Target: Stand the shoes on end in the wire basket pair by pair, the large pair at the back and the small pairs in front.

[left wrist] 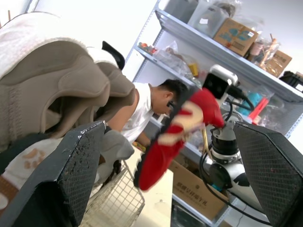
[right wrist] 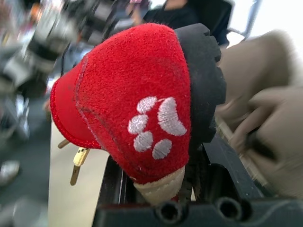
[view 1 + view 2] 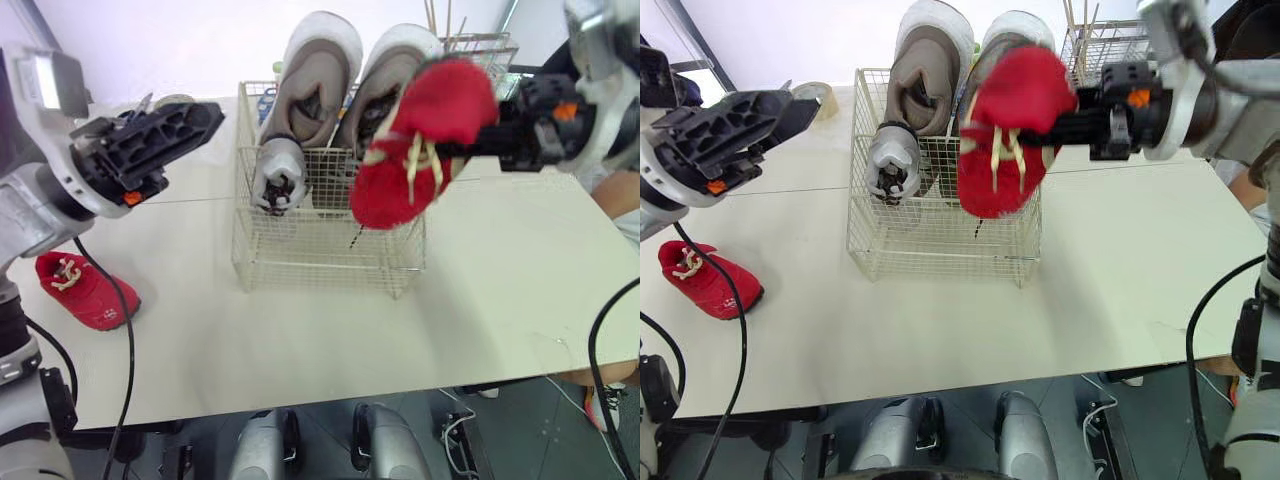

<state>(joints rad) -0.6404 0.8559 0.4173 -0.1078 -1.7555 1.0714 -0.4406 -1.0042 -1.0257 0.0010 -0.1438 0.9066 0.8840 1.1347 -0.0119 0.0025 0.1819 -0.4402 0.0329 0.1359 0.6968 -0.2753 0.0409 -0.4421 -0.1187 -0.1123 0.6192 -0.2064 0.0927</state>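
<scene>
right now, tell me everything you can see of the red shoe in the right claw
The red shoe is small and looks like soft, fleecy fabric. It has a white embroidered paw print on one side, cream laces hanging loose with toggle ends, and a cream edge at the sole. The right claw is shut on it and holds it in the air, tilted with its length roughly up and down, over the front right part of the basket. Only the claw can be seen touching it.

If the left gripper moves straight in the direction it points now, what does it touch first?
Probably the small grey shoe standing in the wire basket, seen between the left gripper's open fingers; the held red shoe hangs farther on. Depth is unclear.
</scene>
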